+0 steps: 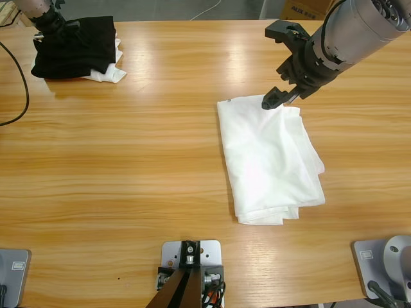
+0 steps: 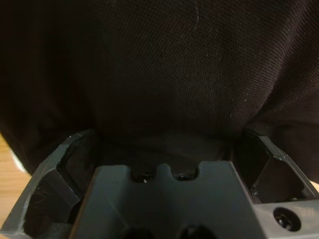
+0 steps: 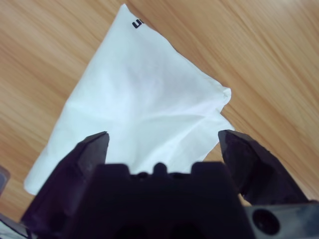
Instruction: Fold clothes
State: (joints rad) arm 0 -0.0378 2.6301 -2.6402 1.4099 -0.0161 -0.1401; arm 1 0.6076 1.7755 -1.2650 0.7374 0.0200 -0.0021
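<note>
The white T-shirt (image 1: 270,160) lies folded into a long rectangle right of the table's middle, wrinkled, with layered edges at its lower right. My right gripper (image 1: 280,97) hovers at the shirt's far edge, open, with nothing between its fingers. In the right wrist view the folded shirt (image 3: 139,104) spreads out beyond the right gripper (image 3: 164,139), and a small black mark sits at its far corner. My left gripper (image 1: 54,29) is at the back left, pressed against the black garment (image 1: 74,48). In the left wrist view the left gripper (image 2: 164,132) stands open and the black garment (image 2: 159,64) fills the picture.
A white piece of cloth (image 1: 110,72) pokes out from under the black garment. The wooden table (image 1: 128,160) is bare between the two piles. A black cable (image 1: 19,83) curves along the left edge. A cardboard box (image 1: 305,9) stands behind the table.
</note>
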